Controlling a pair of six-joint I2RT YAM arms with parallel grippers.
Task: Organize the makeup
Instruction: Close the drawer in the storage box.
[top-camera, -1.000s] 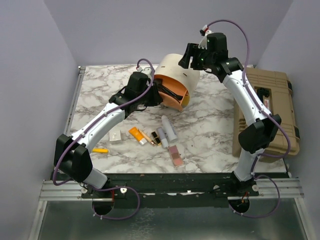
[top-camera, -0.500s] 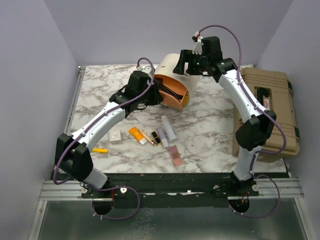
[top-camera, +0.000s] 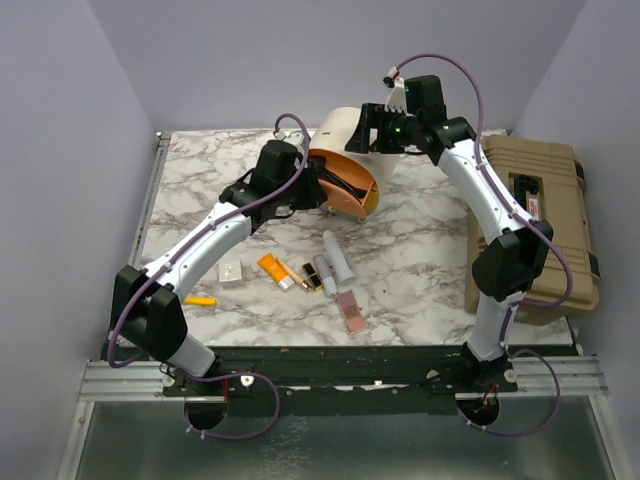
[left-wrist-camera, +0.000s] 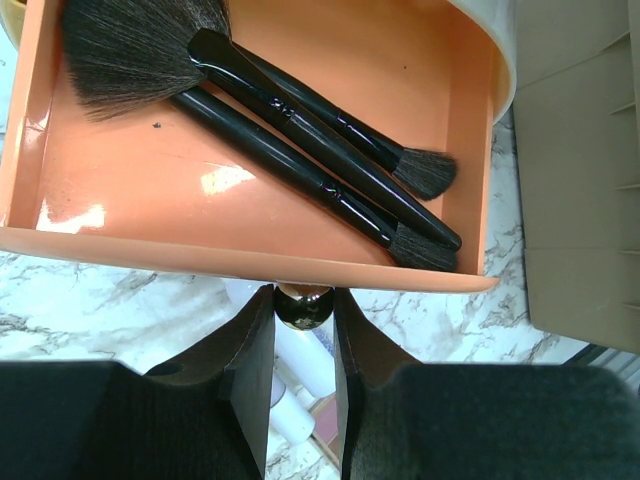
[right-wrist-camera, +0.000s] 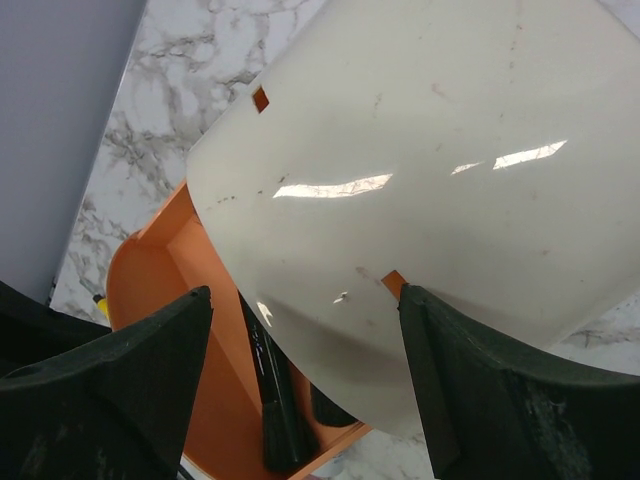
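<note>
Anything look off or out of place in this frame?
One small yellow item lies alone near the left arm's base, away from the other makeup. The case's orange drawer hangs open, left fingers clamped on its knob.

White-grey marbled table (top-camera: 200, 180): a big cream cylindrical case (top-camera: 338, 128) at 12 o'clock, a tan hard toolbox (top-camera: 545, 220) at 3. Near 6 lie white tubes (top-camera: 338, 255), gold-black lipsticks (top-camera: 312, 276), an orange tube (top-camera: 270, 266) and a flat pink palette (top-camera: 351, 311); a small white square compact (top-camera: 231, 271) lies at 8.

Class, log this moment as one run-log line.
left end effector: shut on drawer knob | drawer: open, brushes inside | right end effector: open over cream case | makeup: loose on table
</note>
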